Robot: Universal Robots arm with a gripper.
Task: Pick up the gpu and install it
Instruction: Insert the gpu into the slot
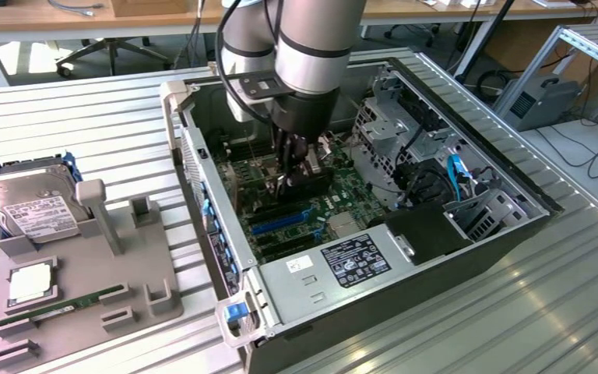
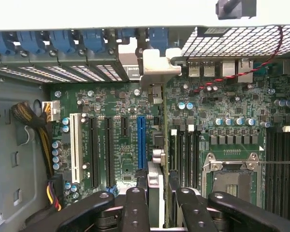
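Keep the tool (image 2: 157, 205), closed edge-on around the flat black-and-green gpu card (image 2: 155, 159), square over the motherboard slot (image 2: 173, 150) beside the blue slot (image 2: 141, 142), pressing evenly.

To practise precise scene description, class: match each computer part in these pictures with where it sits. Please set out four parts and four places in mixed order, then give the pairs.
Parts:
1. hard drive
2. RAM stick
3. gpu
4. power supply

Places:
A. gripped edge-on in the pincer, over the motherboard
B. standing on its long edge in holders near the grey tray's front edge
C. propped at the grey tray's far end
D. fixed in the computer case's near end, label facing up

Pairs: 1-C, 2-B, 3-A, 4-D
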